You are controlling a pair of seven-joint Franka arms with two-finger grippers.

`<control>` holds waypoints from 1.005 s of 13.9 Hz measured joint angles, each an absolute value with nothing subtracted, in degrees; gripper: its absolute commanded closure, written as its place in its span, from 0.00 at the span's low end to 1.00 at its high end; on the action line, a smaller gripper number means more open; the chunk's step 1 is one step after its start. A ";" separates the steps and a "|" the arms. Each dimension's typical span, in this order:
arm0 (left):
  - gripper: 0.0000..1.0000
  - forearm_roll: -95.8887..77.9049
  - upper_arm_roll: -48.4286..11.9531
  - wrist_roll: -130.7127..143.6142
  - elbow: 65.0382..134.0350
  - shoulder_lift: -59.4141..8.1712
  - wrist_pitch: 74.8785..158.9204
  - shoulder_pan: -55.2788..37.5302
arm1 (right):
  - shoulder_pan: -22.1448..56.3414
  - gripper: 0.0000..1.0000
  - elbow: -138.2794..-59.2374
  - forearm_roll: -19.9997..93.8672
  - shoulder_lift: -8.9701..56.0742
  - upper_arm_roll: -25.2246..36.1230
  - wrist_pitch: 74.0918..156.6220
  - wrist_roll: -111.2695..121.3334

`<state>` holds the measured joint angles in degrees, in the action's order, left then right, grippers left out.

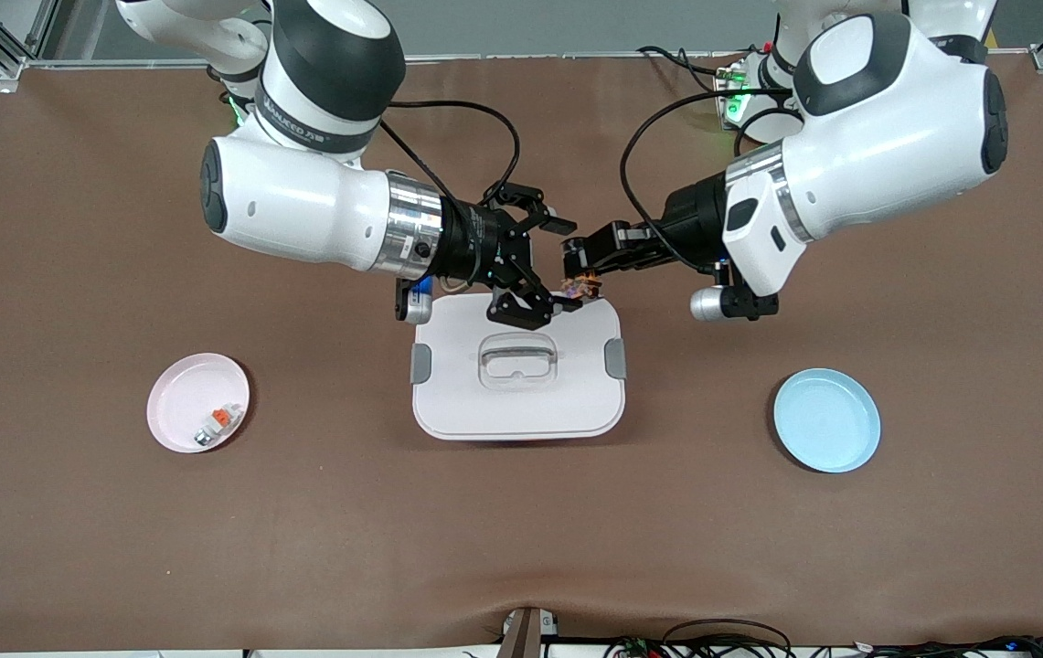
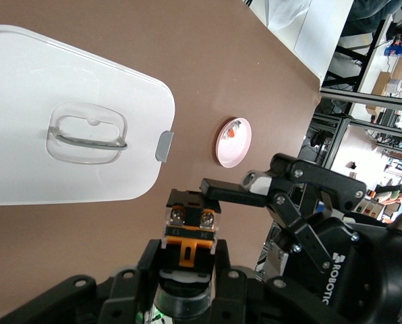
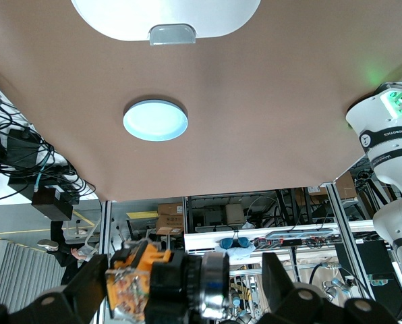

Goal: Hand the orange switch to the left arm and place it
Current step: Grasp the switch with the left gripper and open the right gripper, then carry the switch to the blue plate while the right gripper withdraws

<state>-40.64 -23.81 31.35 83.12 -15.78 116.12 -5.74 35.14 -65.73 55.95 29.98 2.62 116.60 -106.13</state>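
up over the box (image 1: 517, 397), the left gripper (image 1: 579, 265) has its jaws clamped on the orange switch (image 1: 581, 287), while the right gripper (image 1: 547, 265) has its jaws spread wide just beside it, holding nothing.

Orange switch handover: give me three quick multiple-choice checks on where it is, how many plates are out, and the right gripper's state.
1. Where is the orange switch?
A. in the pink plate
B. in the left gripper, over the box's edge
C. on the blue plate

2. How many plates are on the table?
A. one
B. two
C. three

3. The right gripper is:
A. open
B. shut on the switch
C. shut on the box handle

Answers:
1 B: the left gripper clamps it above the white box.
2 B: pink plate and blue plate.
3 A: the right gripper has its fingers spread beside the switch.
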 measured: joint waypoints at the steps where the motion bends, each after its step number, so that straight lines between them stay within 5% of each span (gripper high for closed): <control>1: 1.00 -40.64 -23.79 31.35 83.09 -15.78 116.10 -5.69 | 35.14 0.00 -65.73 55.95 30.02 2.63 116.69 -106.13; 7: 1.00 -36.90 -23.65 31.52 83.08 -15.78 114.51 -5.67 | 34.03 0.00 -65.80 53.80 30.06 3.67 114.33 -96.83; 14: 1.00 -32.59 -23.57 31.61 82.89 -15.44 109.19 -1.84 | 22.14 0.00 -65.62 47.30 29.83 4.37 92.50 -72.38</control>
